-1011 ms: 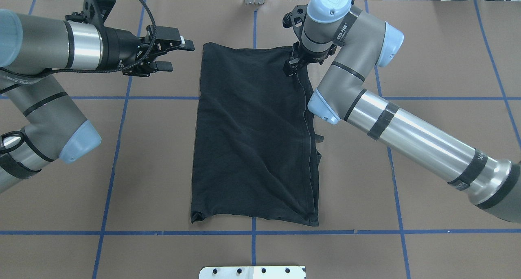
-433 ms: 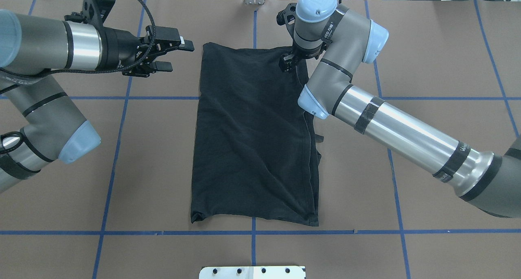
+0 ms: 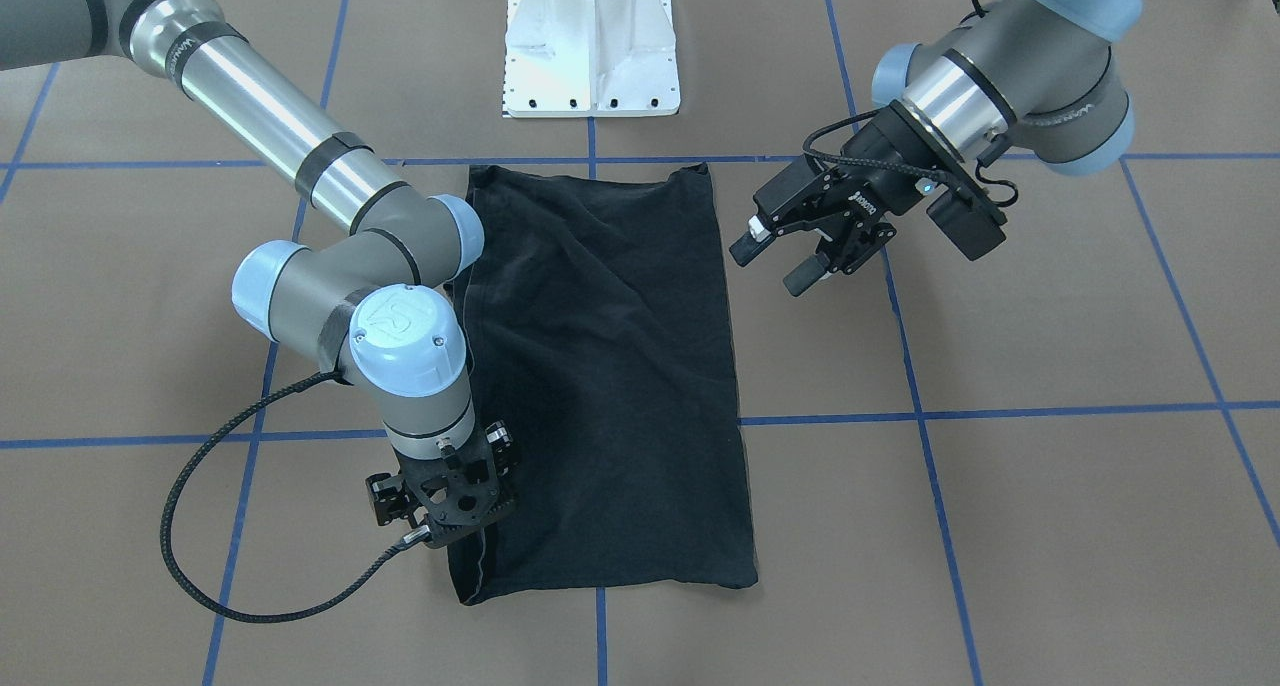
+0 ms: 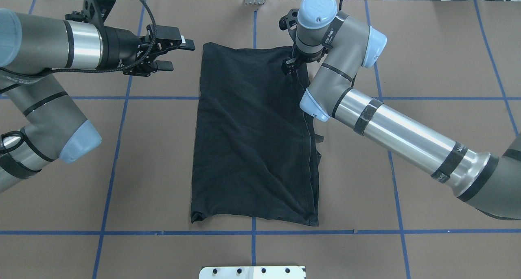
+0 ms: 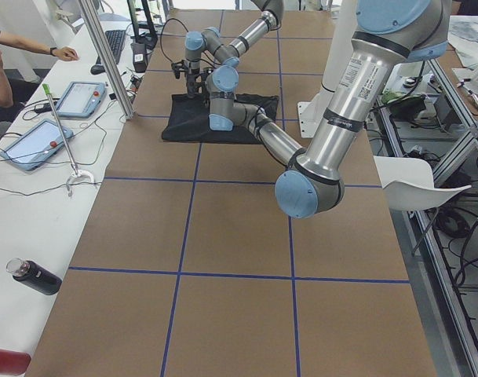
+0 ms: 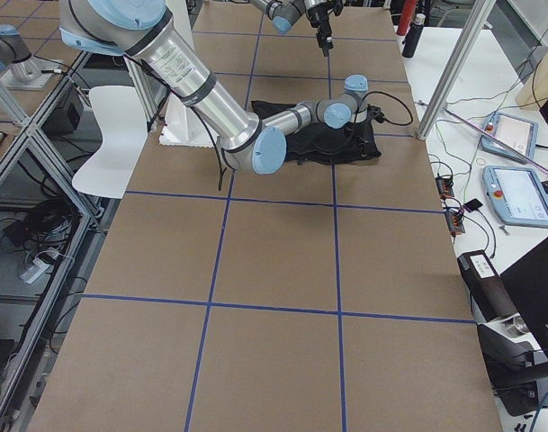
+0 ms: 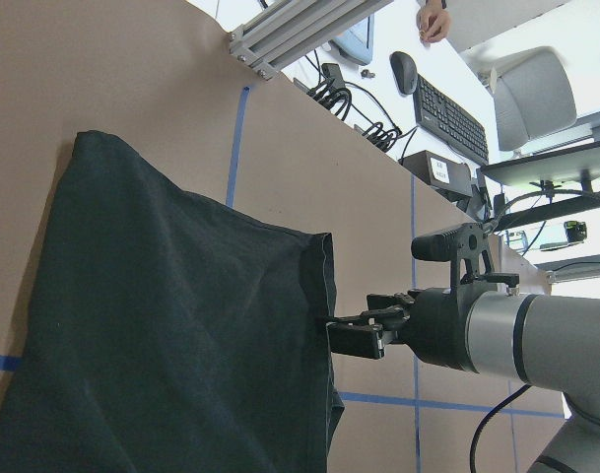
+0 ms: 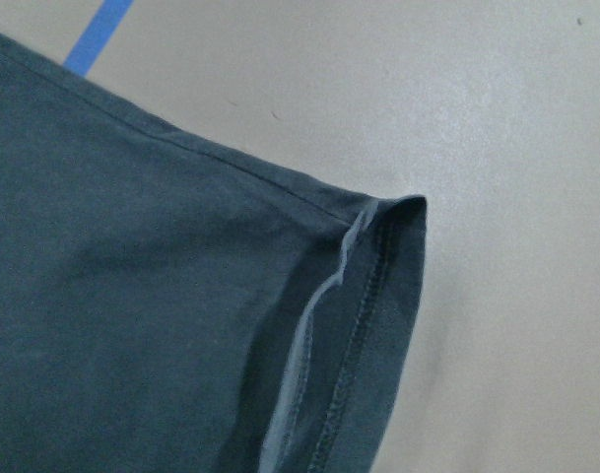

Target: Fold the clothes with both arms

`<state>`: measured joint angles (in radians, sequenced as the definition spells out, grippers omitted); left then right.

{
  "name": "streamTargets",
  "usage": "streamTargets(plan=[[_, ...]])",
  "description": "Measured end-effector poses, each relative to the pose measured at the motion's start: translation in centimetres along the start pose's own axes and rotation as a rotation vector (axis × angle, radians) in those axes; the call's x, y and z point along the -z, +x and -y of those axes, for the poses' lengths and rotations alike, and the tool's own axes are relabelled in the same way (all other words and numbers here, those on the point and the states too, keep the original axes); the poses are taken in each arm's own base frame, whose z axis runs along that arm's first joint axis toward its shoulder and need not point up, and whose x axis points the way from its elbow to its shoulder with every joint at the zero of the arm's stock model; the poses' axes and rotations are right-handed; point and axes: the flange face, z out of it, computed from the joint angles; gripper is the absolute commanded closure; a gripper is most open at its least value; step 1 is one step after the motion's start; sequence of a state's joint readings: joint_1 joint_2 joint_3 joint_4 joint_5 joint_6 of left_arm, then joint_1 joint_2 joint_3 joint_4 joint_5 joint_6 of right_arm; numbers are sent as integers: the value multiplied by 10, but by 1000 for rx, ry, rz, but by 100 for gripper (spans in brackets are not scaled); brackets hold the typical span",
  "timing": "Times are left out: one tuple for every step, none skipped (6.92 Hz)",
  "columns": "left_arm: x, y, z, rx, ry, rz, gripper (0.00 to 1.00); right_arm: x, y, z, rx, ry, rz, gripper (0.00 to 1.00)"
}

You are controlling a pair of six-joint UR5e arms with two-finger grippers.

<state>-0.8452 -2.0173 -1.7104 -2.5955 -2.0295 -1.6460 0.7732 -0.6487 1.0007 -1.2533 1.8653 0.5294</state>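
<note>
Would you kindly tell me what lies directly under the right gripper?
A far corner of the black T-shirt, its hem seam visible, lying on the brown table cover. The wrist hides the fingertips of the right gripper, so contact with the cloth cannot be told.

Right gripper [image 3: 455,511] tips hidden under wrist [image 3: 425,406]; maybe touching T-shirt [image 3: 600,366].

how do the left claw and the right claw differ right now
The left claw points sideways toward the shirt; the right claw points straight down. The left claw hangs beside one far corner, clear of the cloth; the right claw is at the other far corner's edge. The left claw is open; the right claw is open too. Both are black.
</note>
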Motion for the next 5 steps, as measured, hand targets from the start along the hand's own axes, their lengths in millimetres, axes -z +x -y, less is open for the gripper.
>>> streamTargets(plan=[[0,0,0,0,0,-1,0,-4,2,-1,-1,-6,-5,0],[0,1,0,1,0,-1,0,-9,5,-3,-1,-14,-11,0],[0,1,0,1,0,-1,0,-13,9,-5,-3,-22,-17,0],[0,1,0,1,0,-2,0,-18,13,-7,-7,-32,-24,0],[0,1,0,1,0,-2,0,-22,18,-9,-13,-42,-30,0]])
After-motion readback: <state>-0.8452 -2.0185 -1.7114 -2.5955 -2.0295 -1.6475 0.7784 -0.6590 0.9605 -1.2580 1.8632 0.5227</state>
